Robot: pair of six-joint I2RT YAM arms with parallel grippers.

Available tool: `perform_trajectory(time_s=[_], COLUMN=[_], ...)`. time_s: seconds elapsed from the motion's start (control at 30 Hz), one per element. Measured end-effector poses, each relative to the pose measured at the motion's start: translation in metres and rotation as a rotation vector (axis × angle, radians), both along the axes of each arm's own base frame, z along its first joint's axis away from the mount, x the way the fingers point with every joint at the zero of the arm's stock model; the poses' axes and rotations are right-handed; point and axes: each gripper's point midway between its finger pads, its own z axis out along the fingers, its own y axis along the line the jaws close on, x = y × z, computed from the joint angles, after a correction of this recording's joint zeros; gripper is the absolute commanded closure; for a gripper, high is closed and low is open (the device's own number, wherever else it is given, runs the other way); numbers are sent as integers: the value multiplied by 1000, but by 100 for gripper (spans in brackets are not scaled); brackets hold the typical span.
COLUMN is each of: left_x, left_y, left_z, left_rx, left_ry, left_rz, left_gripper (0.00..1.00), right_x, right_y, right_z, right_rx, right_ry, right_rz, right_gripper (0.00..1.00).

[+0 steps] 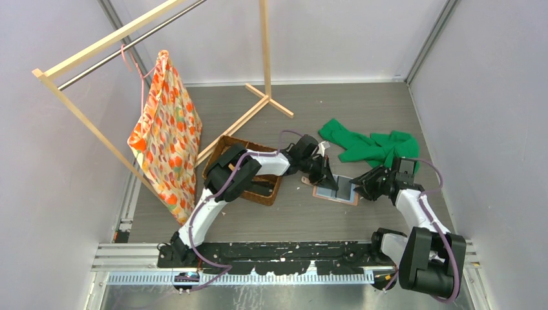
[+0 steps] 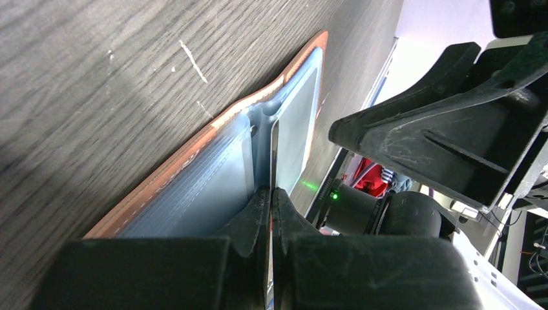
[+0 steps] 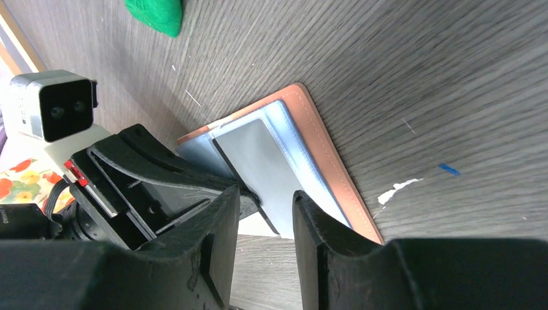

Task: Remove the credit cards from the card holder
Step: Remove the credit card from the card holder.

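The salmon-pink card holder lies open on the grey table between both arms, grey-blue sleeves up. In the left wrist view its stitched edge runs diagonally, and a thin grey credit card stands edge-on in its sleeve. My left gripper is shut on that card's edge. In the right wrist view the same card lies in the holder's sleeve, pinched partway along its long edge by the left gripper. My right gripper is open, its jaws apart just short of the card's near end.
A brown woven basket sits under the left arm. A green cloth lies behind the right gripper. A patterned orange bag hangs from a wooden rack whose foot rests at the back. White walls close in both sides.
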Motion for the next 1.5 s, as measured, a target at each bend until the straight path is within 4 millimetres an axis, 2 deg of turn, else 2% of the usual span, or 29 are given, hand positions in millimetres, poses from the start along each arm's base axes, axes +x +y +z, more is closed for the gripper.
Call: perform_trajectory(time_s=[0.43, 0.87, 1.5], left_x=[0, 0, 0], left_y=[1, 2, 2], left_z=[1, 2, 2], left_rx=[-5, -10, -11], left_ry=[2, 6, 7], left_rz=[-5, -12, -14], left_gripper=[99, 99, 99], right_x=[-1, 5, 11], right_y=[8, 12, 2], right_z=[-14, -11, -19], right_rx=[34, 36, -13], right_ry=[54, 31, 53], right_rz=[29, 29, -19], right_gripper=[60, 59, 62])
